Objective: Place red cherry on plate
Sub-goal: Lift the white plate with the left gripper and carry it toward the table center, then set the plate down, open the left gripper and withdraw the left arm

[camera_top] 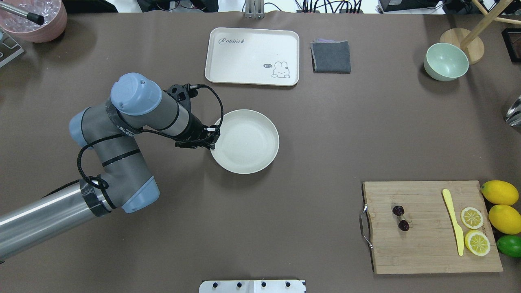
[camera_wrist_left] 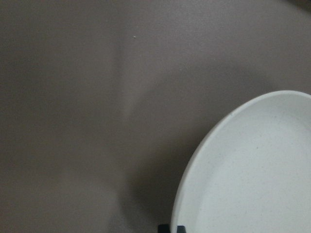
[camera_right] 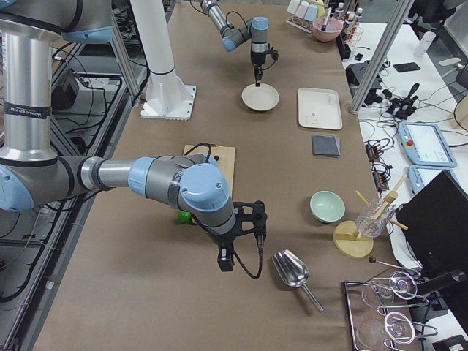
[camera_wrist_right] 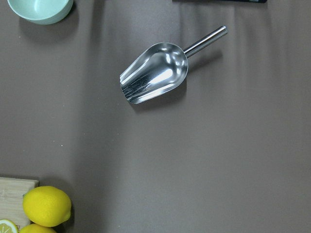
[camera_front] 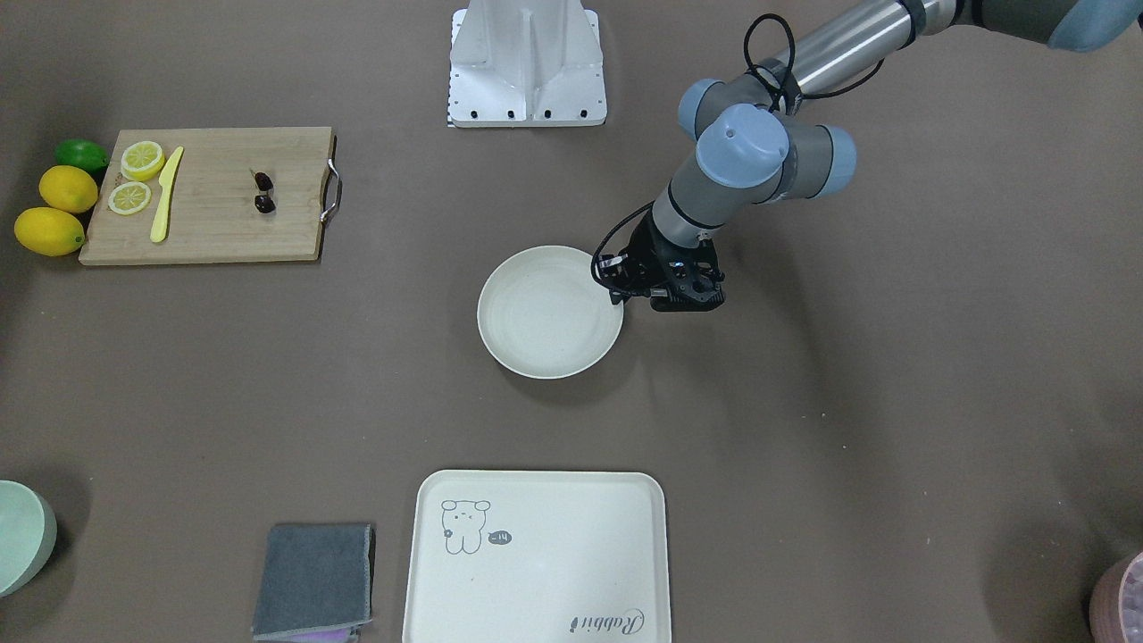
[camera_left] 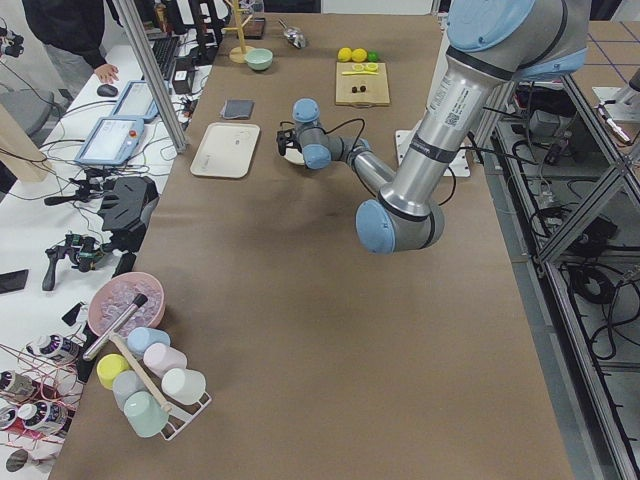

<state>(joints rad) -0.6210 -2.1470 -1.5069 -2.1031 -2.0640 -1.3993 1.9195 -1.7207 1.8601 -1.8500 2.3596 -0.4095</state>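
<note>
The left claw [camera_front: 668, 290] hung over the table [camera_top: 325, 134] right at the edge of the round cream plate [camera_top: 244, 167], on the plate's side toward the robot's left. In the left wrist view only the dark tips of its fingers [camera_wrist_left: 163, 228] showed. They sat close together at the plate's rim, and I could not tell whether they pinched it or merely stood beside it.

The red cherry [camera_top: 401, 218], a pair of dark maroon fruits joined by stems, lay well apart from that claw, far off to the robot's right and nearer the robot. It rested on a wooden cutting board [camera_top: 427, 248] with a metal handle. Farther from the left claw on the same board were a yellow knife [camera_top: 454, 224] and two lemon slices [camera_top: 472, 217], with two lemons [camera_top: 500, 192] and a lime [camera_top: 509, 246] just beyond the board's edge.

The right claw [camera_right: 252, 223] showed only in the right-side view, above the table near the board's far end, and its opening could not be judged. Below it, its wrist camera saw a steel scoop [camera_wrist_right: 153, 73], a lemon, and the rim of a pale green bowl [camera_wrist_right: 39, 7].
</note>
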